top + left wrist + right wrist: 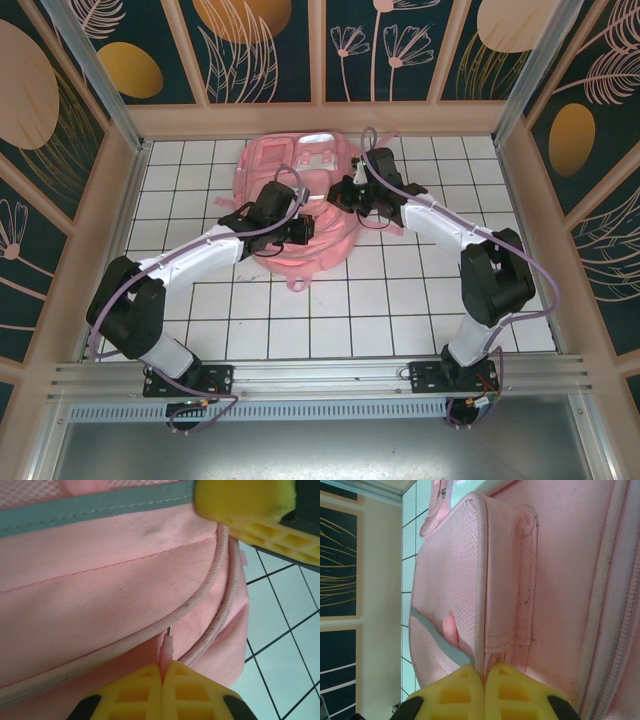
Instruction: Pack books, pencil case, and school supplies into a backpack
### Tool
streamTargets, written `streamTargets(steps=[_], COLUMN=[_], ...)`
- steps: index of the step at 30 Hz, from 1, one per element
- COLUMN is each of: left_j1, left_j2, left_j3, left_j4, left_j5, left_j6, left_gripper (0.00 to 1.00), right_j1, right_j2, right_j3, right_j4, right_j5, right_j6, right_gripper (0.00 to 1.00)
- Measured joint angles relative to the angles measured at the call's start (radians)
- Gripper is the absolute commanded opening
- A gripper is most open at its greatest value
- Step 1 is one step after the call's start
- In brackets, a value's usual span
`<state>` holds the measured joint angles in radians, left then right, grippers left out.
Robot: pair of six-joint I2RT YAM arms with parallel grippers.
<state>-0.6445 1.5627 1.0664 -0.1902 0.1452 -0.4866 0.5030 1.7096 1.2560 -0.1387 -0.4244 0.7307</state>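
Both ribbed yellow jaws pinch tight on the woven pink backpack (100, 585).

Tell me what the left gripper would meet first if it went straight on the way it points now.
Shut on the zipper pull, the left gripper points into the backpack. It would likely press into the pink fabric just beyond the pull, though depth is hard to judge.

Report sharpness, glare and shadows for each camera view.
Top external: even light, no hard shadows, pale shine on the far end of the backpack. Left wrist: weave and zipper pull crisp, left gripper softer. Right wrist: fabric sharp, right gripper soft, no glare.
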Motion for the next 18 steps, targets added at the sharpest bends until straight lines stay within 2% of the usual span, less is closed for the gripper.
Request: streamTargets(steps=[6, 11, 15, 18], left_j1=[0.015, 0.107, 0.157, 0.21], left_j2=[-0.103, -0.172, -0.176, -0.166], left_j3=[-0.064, -0.156, -0.19, -0.199], left_j4=[-0.054, -0.087, -0.087, -0.091], left_j5=[-0.1, -0.129, -0.134, -0.178], left_j6=[-0.032, -0.069, -0.088, -0.102], left_gripper=[0.0, 0.0, 0.0, 0.0], right_j1=[0.001, 0.001, 0.001, 0.0], right_j2=[-0.006, -0.006, -0.006, -0.006], right_j3=[0.0, 0.001, 0.009, 0.016], right_j4=[-0.018, -0.034, -0.045, -0.053], right_j5=[0.047, 0.065, 0.079, 0.105], right_j6=[-0.008, -0.018, -0.019, -0.026], right_gripper=[0.0, 0.0, 0.0, 0.0])
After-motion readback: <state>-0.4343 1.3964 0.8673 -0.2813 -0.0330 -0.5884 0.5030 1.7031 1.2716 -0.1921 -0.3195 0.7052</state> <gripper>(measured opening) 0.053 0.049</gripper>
